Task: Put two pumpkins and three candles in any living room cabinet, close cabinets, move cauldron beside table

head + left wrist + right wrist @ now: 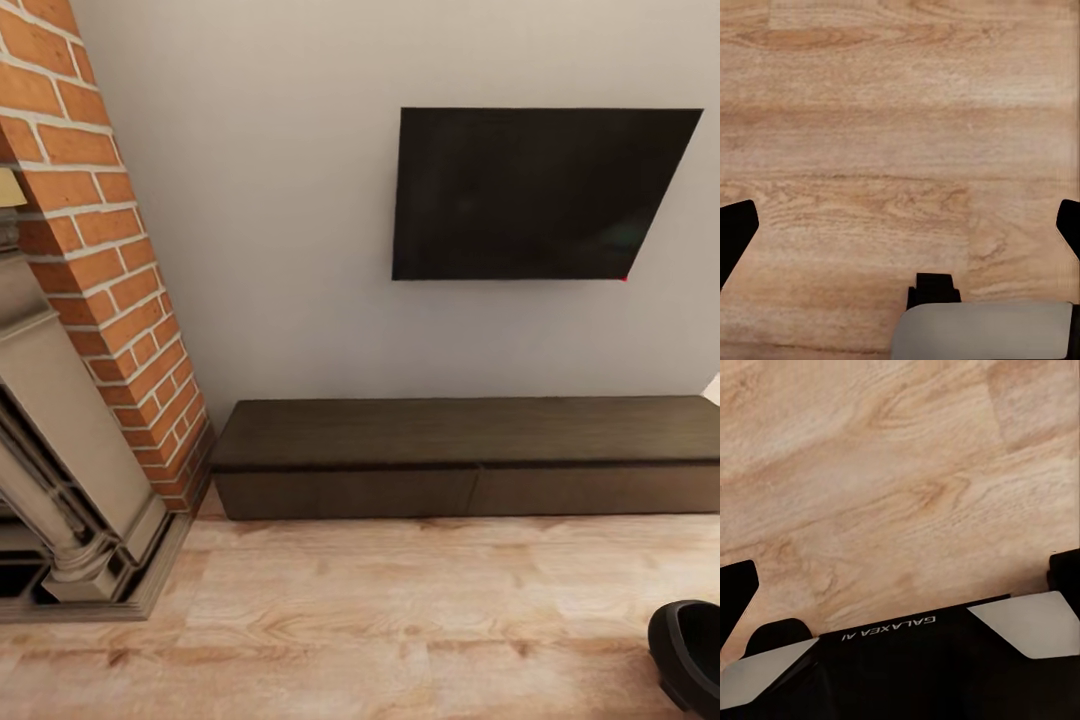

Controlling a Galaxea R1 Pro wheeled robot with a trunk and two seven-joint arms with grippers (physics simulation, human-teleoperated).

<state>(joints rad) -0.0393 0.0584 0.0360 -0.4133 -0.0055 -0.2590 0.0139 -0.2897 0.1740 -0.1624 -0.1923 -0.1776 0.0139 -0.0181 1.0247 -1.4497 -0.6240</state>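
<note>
The long, low dark brown cabinet stands against the white wall, and both of the drawer fronts in view are shut. A round black shape with a wide mouth is cut off by the lower right corner of the head view. It may be the cauldron, but I cannot tell. The pumpkins and candles are out of view. My left gripper is open over bare wooden floor, its fingertips far apart. My right gripper is also open over the floor, with nothing between its fingers.
A black TV hangs on the wall above the cabinet. A brick column and a grey stone fireplace stand at the left. Pale wooden floor stretches in front of the cabinet. The robot's own base shows in the right wrist view.
</note>
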